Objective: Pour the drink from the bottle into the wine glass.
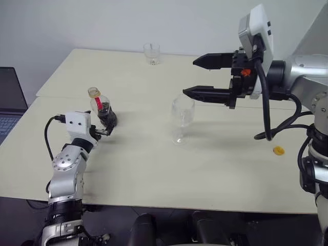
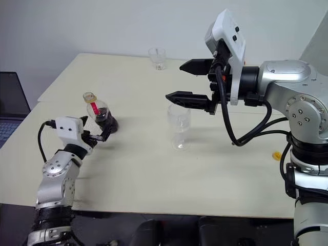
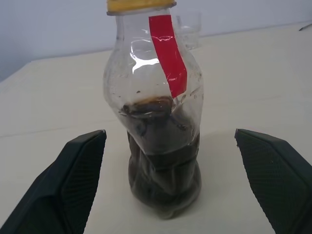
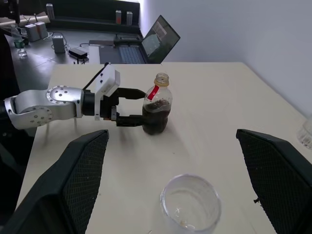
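The left pincer [image 1: 105, 130] stands wide open around the bottle [image 1: 104, 110], gripping nothing; the right pincer [image 1: 205, 77] hangs open, empty, above the wine glass [image 1: 182, 119]. An off-centre squeeze could topple the bottle on the bench [image 1: 205, 169].

1. A short clear tumbler [image 1: 151, 53] stands near the far edge of the pale table [image 1: 215, 169].
2. A small yellow cap [image 1: 278, 150] lies on the table's right side.
3. An open laptop [image 1: 10, 102] sits off the table's left edge.

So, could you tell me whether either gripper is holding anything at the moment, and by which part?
Nothing is held. The left gripper stands open around the bottle's lower body; the right gripper hangs open above the wine glass.
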Robot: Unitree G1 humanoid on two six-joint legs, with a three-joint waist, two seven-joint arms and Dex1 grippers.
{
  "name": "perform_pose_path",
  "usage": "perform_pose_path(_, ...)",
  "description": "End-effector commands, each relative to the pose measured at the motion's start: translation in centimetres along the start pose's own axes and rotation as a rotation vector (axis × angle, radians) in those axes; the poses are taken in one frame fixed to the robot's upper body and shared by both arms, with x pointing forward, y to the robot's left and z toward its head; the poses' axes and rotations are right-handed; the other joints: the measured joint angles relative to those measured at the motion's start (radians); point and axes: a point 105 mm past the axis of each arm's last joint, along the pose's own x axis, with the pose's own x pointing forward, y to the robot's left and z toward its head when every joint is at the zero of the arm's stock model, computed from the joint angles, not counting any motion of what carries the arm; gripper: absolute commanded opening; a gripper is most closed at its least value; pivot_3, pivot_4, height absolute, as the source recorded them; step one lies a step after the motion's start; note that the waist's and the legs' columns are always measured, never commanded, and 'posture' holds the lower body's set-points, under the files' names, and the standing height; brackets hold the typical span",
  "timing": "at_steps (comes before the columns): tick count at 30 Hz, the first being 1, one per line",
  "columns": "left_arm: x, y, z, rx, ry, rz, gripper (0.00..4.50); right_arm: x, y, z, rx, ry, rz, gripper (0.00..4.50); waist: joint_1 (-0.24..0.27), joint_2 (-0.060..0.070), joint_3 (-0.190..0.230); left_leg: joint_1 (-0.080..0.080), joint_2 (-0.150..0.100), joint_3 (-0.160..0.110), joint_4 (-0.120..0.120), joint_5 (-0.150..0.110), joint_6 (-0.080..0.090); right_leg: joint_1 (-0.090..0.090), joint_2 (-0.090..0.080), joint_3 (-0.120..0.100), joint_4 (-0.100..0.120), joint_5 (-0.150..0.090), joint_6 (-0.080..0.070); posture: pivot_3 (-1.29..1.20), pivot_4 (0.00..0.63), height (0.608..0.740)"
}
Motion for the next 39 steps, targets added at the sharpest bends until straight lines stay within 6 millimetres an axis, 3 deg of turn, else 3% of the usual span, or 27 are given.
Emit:
perform_pose_path(1,0.7,-0.3,1.0,0.018,-0.053,-0.007,4.50,-0.3,0.4,1.1,-0.050,-0.018,0.006,4.48,0.000,0.000,0.000,0.000,0.000,0.000,0.000,0.000,0.000,0.000,0.000,0.000,0.000,0.000,0.000,0.00,0.150,0.740)
perform_pose_path(19,3.7,-0.3,-0.2,0.020,-0.038,0.010,4.50,-0.4,1.5,-0.2,-0.042,0.041,-0.003,4.48,0.000,0.000,0.000,0.000,0.000,0.000,0.000,0.000,0.000,0.000,0.000,-0.002,0.000,0.000,0.000,0.00,0.150,0.740)
perform_pose_path(22,4.2,-0.5,-0.1,0.029,-0.043,0.006,3.87,-0.4,1.4,-0.3,-0.045,0.046,-0.019,4.50,0.000,0.000,0.000,0.000,0.000,0.000,0.000,0.000,0.000,0.000,0.000,-0.002,0.000,0.000,0.000,0.00,0.150,0.740)
perform_pose_path(30,4.9,-1.0,0.6,0.034,-0.061,-0.018,1.46,-1.3,0.7,-0.5,-0.024,0.047,-0.093,4.50,0.000,0.000,0.000,0.000,0.000,0.000,0.000,0.000,0.000,0.000,0.000,-0.002,0.000,0.000,0.000,0.00,0.150,0.740)
perform_pose_path(35,6.4,-1.5,3.4,0.104,-0.110,-0.095,1.03,-2.8,-0.1,-1.2,0.012,0.027,-0.188,4.50,0.004,-0.001,0.001,-0.001,0.000,0.000,0.001,0.000,0.000,0.001,0.000,-0.004,0.000,0.000,0.000,0.00,0.150,0.740)
perform_pose_path(39,8.2,-2.7,7.8,0.202,-0.195,-0.189,0.95,-4.9,-0.3,-3.7,0.038,0.050,-0.297,4.50,0.012,-0.004,0.002,-0.004,-0.001,0.000,0.001,0.000,0.000,0.001,0.000,-0.008,-0.001,0.000,0.000,0.00,0.150,0.740)
